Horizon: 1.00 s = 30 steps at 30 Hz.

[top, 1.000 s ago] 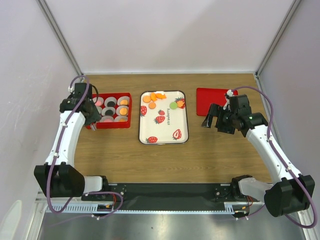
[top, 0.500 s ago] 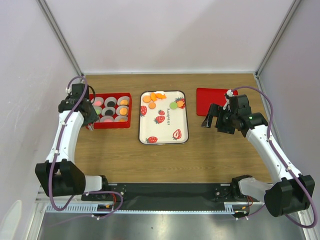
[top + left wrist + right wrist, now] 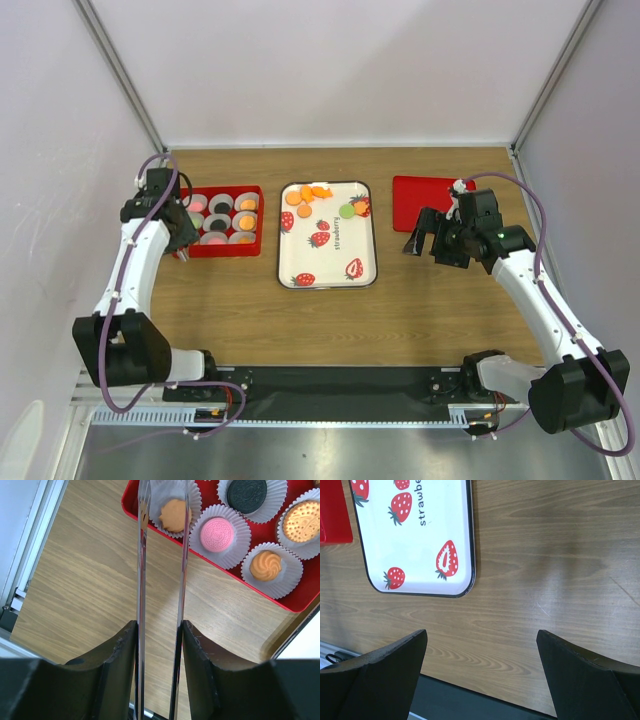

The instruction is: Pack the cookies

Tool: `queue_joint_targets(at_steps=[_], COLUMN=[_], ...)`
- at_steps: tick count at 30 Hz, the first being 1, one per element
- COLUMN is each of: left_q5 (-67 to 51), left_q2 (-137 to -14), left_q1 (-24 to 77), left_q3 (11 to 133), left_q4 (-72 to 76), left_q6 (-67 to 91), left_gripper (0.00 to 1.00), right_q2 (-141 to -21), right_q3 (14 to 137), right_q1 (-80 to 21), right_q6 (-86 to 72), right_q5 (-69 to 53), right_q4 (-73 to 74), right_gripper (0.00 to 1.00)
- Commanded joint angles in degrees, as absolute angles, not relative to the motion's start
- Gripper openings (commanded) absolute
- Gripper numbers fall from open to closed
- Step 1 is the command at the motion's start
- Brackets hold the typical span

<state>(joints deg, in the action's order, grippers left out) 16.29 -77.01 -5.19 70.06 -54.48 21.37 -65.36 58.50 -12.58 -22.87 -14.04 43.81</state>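
This was a robotics lab test cell, not a home or a shop: a wooden tabletop [image 3: 430, 300] was boxed in by plain white walls [image 3: 340, 70], with bare metal frame posts [image 3: 117, 70] at the corners. A left arm [image 3: 135, 270] and a right arm [image 3: 535, 290], both white and black, were bolted to a black rail [image 3: 340, 382] at the near edge, with purple cables [image 3: 541, 222] looped along them. The only homely things were the cookies [image 3: 306, 193] and a strawberry-print tray [image 3: 325, 260].

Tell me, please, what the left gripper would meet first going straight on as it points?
Probably the orange round cookie in its white pleated paper cup at the corner of the red box; depth is unclear.
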Motion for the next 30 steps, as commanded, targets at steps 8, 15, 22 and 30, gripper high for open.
queue_joint_targets(at_steps=[8, 15, 22, 30], left_q5=[15.12, 13.01, 12.75, 12.57], left_q2=[-76.99, -75.50, -73.57, -71.89], left_q1=[-5.89, -5.01, -0.53, 16.24], left_q3=[73.12, 76.29, 78.05, 78.84], left_q4=[-53.79, -55.28, -56.95, -55.82], left_q6=[20.65, 20.57, 21.88, 25.75], left_gripper=[0.47, 0.46, 0.46, 0.46], right_q2=[-65.48, -65.48, -65.30, -65.57], right_q3=[59.15, 59.85, 61.61, 66.26], right_q1=[-12.66, -12.66, -12.57, -12.13], right_q6=[-22.76, -23.03, -23.11, -23.47], right_q5=[-14.15, -13.89, -12.75, -11.69], right_q4=[42.45, 42.71, 43.59, 46.05], right_gripper=[1.00, 1.00, 1.00, 1.00])
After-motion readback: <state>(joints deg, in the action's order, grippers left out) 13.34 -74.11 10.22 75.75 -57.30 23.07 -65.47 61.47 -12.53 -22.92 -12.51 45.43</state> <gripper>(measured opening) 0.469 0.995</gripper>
